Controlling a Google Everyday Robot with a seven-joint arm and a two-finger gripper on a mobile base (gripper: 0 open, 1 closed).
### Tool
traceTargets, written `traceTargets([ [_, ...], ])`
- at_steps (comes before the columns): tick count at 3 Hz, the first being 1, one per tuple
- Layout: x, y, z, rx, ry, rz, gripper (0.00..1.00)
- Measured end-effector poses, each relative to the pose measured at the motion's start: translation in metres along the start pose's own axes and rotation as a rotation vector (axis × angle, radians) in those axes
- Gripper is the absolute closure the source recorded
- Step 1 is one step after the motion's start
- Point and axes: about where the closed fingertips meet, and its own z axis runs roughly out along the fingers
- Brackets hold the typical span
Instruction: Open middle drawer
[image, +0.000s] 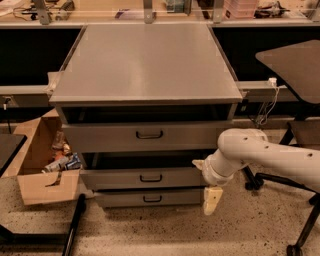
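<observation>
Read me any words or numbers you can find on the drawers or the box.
No text can be read anywhere.
Middle drawer: plain grey front, no label.
Cardboard box: no print shows; the packets inside are too blurred to read.
Gripper, low by the drawers' right end: no marking.

The arm (272, 155) is seen as thick, smooth white tubes joined by rounded elbows. A bulbous wrist collar (219, 172) is marked by a thin dark seam. The gripper (212, 200) is found just below that collar, low and right of centre in the view; it is made of pale cream material, narrow and blunt-tipped. A small cream tab (199, 163) is seen at the collar's left side.
</observation>
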Motion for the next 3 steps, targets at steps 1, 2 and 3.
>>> traceTargets([
  [1, 0.009, -0.026, 0.047, -0.002, -0.062, -0.007, 0.00],
  [2, 0.009, -0.026, 0.047, -0.002, -0.062, -0.007, 0.00],
  [3, 0.023, -0.046, 0.067, 0.011, -0.081, -0.072, 0.00],
])
